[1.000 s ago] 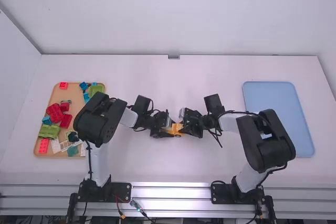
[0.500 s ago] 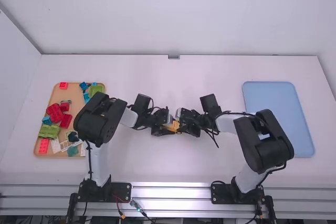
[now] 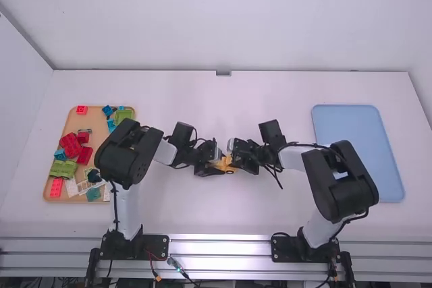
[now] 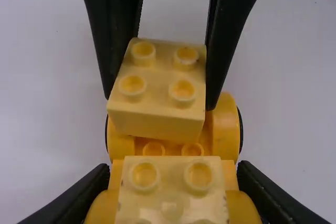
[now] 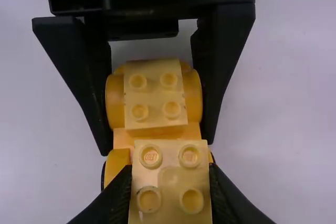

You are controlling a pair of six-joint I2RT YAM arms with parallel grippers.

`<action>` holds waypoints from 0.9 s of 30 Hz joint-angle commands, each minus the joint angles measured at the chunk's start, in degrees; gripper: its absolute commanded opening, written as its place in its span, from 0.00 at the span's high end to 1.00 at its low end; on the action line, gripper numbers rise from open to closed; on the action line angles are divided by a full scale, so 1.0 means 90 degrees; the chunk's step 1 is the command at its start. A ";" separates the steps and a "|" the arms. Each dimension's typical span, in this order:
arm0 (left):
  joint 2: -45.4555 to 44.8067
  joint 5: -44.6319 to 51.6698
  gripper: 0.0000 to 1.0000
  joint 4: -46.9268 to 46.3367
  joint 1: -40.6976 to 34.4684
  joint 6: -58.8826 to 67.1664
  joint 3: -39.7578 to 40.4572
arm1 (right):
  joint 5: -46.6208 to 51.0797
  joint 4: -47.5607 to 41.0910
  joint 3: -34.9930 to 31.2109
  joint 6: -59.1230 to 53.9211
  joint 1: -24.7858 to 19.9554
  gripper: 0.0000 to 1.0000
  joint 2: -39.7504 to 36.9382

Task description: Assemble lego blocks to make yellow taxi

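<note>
The car (image 4: pixel 226 124) is at the middle of the white table (image 3: pixel 202 217), well away from its edges. The left gripper (image 3: pixel 219 165) pinches the car by its sides, and a yellow block (image 5: pixel 155 93) sits on that end. The right gripper (image 3: pixel 234 160) pinches a pale block (image 4: pixel 157 98) over the other end. White table lies between the car and both trays. The left arm (image 3: pixel 127 156) covers some of the brown tray's (image 3: pixel 94 121) edge. The right arm (image 3: pixel 343 180) covers a bit of the blue tray's (image 3: pixel 354 139) near corner.
</note>
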 commanded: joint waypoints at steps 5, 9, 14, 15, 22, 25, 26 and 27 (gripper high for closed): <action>0.0078 0.0083 0.50 -0.0102 -0.0061 -0.0053 -0.0114 | -0.0141 -0.0243 0.0107 -0.0425 -0.0002 0.87 0.0080; 0.0078 0.0087 0.51 -0.0124 -0.0058 -0.0051 -0.0114 | -0.0153 -0.0250 0.0107 -0.0301 -0.0005 0.87 0.0080; 0.0078 0.0083 0.52 -0.0095 -0.0061 -0.0049 -0.0114 | -0.0177 -0.0362 0.0107 -0.0352 0.0090 0.88 0.0080; 0.0078 0.0083 0.52 -0.0087 -0.0070 -0.0017 -0.0114 | -0.0170 -0.0374 0.0107 -0.0352 0.0141 0.88 0.0080; 0.0085 -0.0233 0.57 -0.0117 -0.0192 0.0279 -0.0114 | -0.0172 -0.0376 0.0107 -0.0347 0.0248 0.89 0.0080; 0.0085 -0.0272 0.58 -0.0041 -0.0187 0.0119 -0.0114 | -0.0119 -0.0393 0.0107 -0.0199 0.0231 0.89 0.0080; 0.0085 -0.0282 0.58 0.0012 -0.0187 0.0041 -0.0114 | -0.0124 -0.0403 0.0107 -0.0148 0.0226 0.89 0.0080; 0.0085 -0.0306 0.58 0.0034 -0.0187 0.0041 -0.0114 | -0.0136 -0.0410 0.0107 -0.0151 0.0206 0.89 0.0080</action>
